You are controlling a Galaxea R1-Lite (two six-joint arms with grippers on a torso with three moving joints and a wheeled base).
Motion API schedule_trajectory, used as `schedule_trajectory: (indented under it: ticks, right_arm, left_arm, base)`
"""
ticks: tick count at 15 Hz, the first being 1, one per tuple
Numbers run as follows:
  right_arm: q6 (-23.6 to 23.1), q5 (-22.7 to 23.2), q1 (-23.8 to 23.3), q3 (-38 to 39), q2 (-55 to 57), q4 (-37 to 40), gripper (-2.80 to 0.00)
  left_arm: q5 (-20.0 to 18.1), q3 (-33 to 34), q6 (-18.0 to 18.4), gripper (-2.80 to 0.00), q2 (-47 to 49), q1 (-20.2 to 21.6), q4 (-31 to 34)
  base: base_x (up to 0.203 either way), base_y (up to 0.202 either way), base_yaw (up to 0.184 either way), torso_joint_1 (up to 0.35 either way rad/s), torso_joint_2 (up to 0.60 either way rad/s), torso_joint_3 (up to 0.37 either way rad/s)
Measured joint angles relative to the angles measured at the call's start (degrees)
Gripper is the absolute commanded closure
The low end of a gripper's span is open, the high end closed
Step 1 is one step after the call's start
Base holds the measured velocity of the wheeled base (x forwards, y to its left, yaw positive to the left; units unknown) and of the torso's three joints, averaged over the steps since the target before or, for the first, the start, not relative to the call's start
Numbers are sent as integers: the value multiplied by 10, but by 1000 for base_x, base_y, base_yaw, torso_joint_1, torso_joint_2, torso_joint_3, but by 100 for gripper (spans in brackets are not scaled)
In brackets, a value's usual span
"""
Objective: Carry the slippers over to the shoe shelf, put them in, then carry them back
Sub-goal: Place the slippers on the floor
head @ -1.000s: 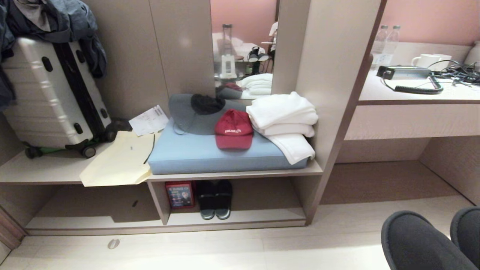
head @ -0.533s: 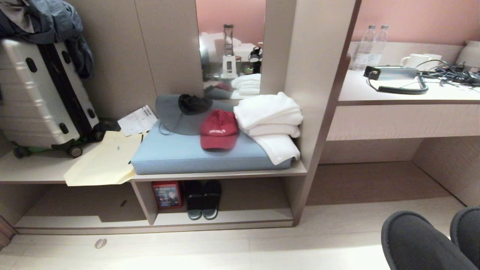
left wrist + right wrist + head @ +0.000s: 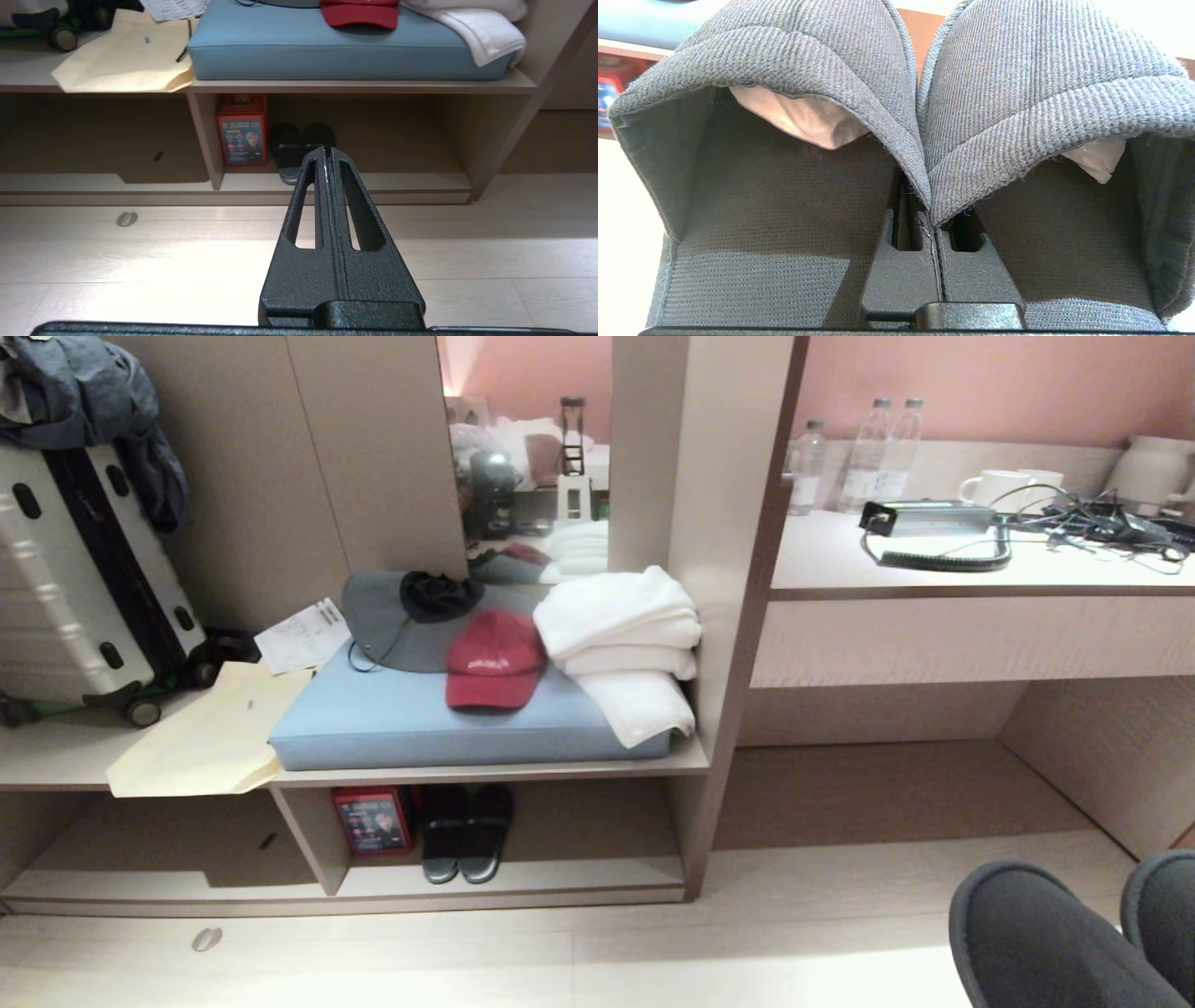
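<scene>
**Slippers in the right gripper, short of the shoe shelf**

Shifted leftward across the head view since the earlier frames: suitcase, blue cushion, red cap, white towels and shoe shelf all together. Hence camera motion, not displacement of any object.

Unchanged at the lower right corner of the head view: slippers, grey woven fabric, side by side with toes pointing away from the camera. Clamped by the right gripper, with fingers pressed fully together on what appear to be the adjoining inner edges of both slippers. Fingertips hidden beneath the fabric, so exact bite uncertain. Pale stuffing visible inside each toe.

Closed on nothing: left gripper, with fingers flat against each other, poised above the pale floor and aimed toward the shelf.

Set at lower left-centre of the head view: the shoe shelf, of pale wood with a brown edge, split by an upright divider. Lodged in the compartment right of the divider: red box against the divider, and black slides just beside it. Well apart from that compartment: the carried slippers.

Resting on the board above the shelf: the cushion, bearing cap and towels.
</scene>
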Motion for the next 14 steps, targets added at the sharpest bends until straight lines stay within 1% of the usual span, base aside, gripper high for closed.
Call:
schedule_trajectory:
  ticks: [14]
  right_arm:
    - [0,0,0,0,0,1,0]
  left_arm:
    - [0,0,0,0,0,0,0]
  base:
    - [0,-198,2,3,2,2]
